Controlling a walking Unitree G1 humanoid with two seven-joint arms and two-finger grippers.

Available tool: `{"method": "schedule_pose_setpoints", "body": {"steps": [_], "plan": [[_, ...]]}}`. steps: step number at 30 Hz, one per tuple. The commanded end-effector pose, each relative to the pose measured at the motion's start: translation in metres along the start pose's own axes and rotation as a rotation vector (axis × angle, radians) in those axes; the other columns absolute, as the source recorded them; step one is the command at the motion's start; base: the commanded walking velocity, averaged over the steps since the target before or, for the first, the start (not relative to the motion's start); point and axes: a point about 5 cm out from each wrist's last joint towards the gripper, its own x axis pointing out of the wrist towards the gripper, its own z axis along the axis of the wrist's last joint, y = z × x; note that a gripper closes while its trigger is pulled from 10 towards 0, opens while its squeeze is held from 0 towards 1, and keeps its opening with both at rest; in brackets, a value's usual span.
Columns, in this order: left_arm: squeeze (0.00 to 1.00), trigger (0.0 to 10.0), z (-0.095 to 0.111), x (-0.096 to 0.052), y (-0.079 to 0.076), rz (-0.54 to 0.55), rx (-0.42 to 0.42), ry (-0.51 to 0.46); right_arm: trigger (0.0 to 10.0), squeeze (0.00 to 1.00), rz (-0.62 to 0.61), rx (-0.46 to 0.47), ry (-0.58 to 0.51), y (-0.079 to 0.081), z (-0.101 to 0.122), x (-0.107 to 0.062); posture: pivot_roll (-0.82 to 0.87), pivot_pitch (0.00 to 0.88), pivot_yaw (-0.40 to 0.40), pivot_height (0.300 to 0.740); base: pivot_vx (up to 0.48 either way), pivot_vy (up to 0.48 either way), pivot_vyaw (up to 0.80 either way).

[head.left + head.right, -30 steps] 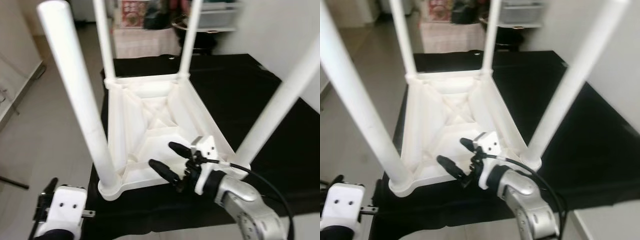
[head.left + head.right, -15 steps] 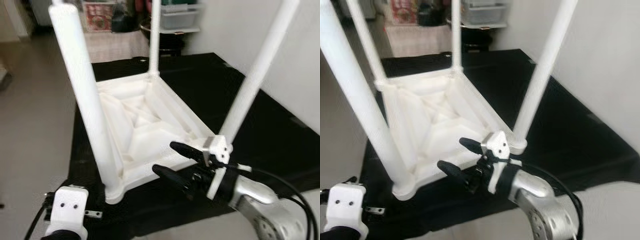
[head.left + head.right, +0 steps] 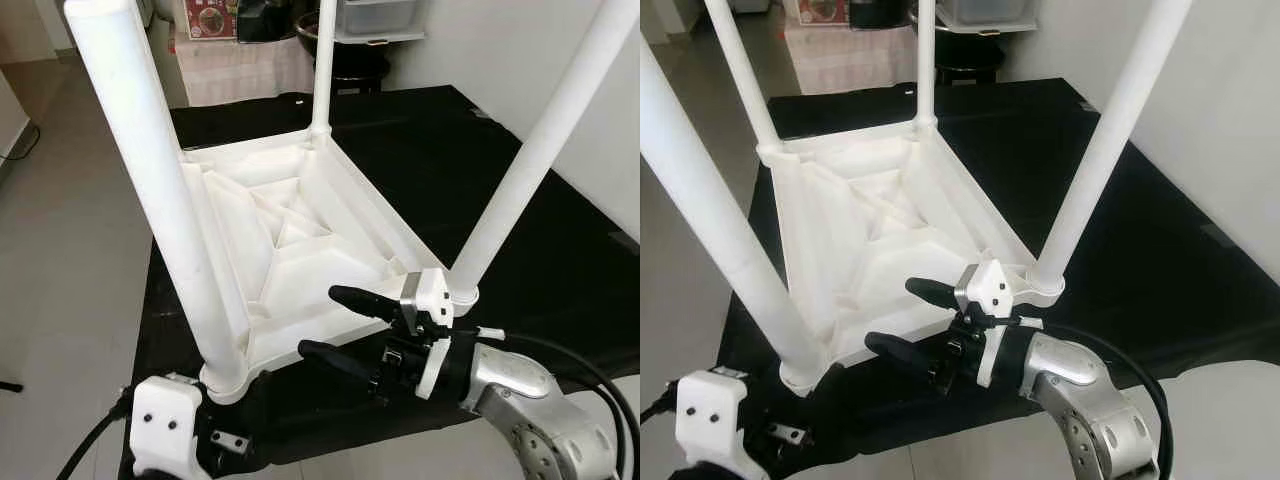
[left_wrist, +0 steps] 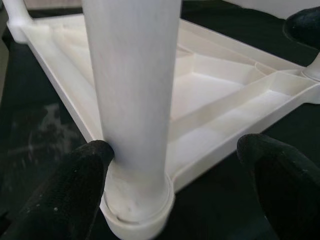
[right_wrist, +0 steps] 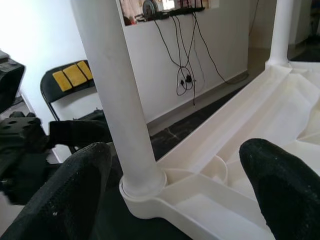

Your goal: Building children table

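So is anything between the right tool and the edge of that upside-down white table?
Nothing visible. The right tool hangs open at the near edge of the table, one finger above the rim and one below it, with only open space between.

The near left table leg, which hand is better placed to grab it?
Left. In the left wrist view the left hand is open with the near left leg between its fingers, one finger touching it. The right hand hovers open over the table's near edge.
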Motion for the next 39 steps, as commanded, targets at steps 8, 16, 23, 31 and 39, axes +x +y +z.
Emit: {"method": "schedule_pose_setpoints", "body": {"steps": [8,16,23,31,39], "plan": [[0.00,10.0,-0.014,0.013,0.054,0.321,0.153,0.014,10.0,0.00,0.019,0.012,-0.012,0.001,0.004,0.000,0.03,0.087,-0.031,0.740,0.000,0.000,0.00],[0.00,10.0,-0.029,-0.001,0.085,0.489,0.126,0.064,10.0,0.00,0.030,0.004,-0.004,-0.001,0.007,-0.004,0.02,0.085,-0.042,0.740,0.000,0.000,0.00],[0.00,10.0,-0.034,-0.004,0.092,0.549,0.078,0.066,10.0,0.00,0.029,-0.030,0.005,-0.005,0.012,-0.003,0.02,0.090,-0.051,0.740,0.000,0.000,0.00],[0.00,10.0,-0.036,0.005,0.091,0.469,0.040,0.044,10.0,0.00,0.090,-0.142,0.041,0.003,0.039,-0.023,-0.02,0.103,-0.051,0.740,0.000,0.000,0.00],[0.00,10.0,-0.040,0.008,0.094,0.446,0.018,0.037,10.0,0.00,0.014,-0.247,0.302,-0.004,0.045,-0.073,-0.07,0.110,-0.034,0.740,0.000,0.000,0.00]]}}
